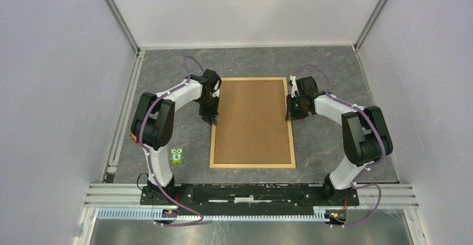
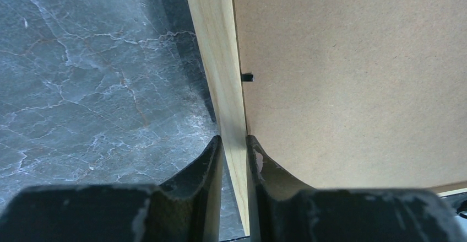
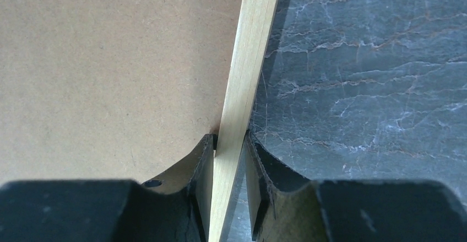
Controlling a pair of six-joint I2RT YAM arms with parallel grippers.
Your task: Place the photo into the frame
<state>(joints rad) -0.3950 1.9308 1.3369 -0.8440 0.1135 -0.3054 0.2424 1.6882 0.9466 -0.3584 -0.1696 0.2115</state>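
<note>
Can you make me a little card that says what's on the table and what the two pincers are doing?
Table: dark grey marble look
Frame: lying flat, light wood
Inside frame: brown board, facing up
Left pincer: pinching frame's left strip
Right pincer: pinching frame's right strip
Photo: not in sight
Also there: small green toy marked 5, left of frame

The brown backing board (image 1: 252, 121) hides whatever lies inside the frame (image 1: 252, 165), each wrist view cuts the frame's strip off at its picture edges, and the small green object (image 1: 178, 155) is a toy marked 5.
</note>
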